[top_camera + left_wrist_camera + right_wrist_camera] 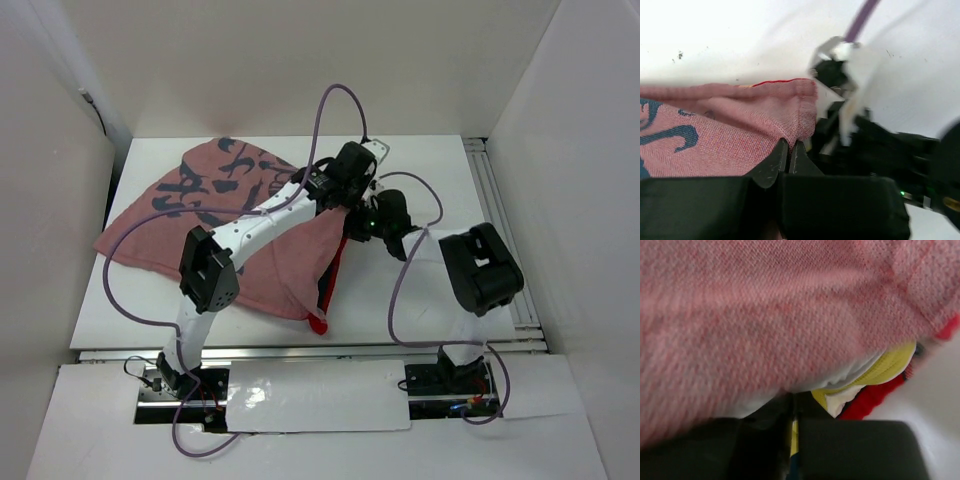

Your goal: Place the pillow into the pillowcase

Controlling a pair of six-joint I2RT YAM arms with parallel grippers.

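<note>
The pink pillowcase [200,230] with dark calligraphy lies bulging on the left half of the table, its red face [318,322] showing at the near corner. My left gripper [348,192] is shut on the pillowcase's pink hem [805,107] at its right open end. My right gripper [372,226] sits just beside it at the opening. Its jaws [794,402] are shut, with the pillow's white cloth and yellow piping [890,365] pinched between them under the pink cloth [765,315]. The rest of the pillow is hidden inside the case.
White walls enclose the table [440,290] on the left, back and right. Purple cables [400,290] loop over the table's right half. A metal rail [505,230] runs along the right edge. The right arm's black elbow [482,268] hangs over the right side.
</note>
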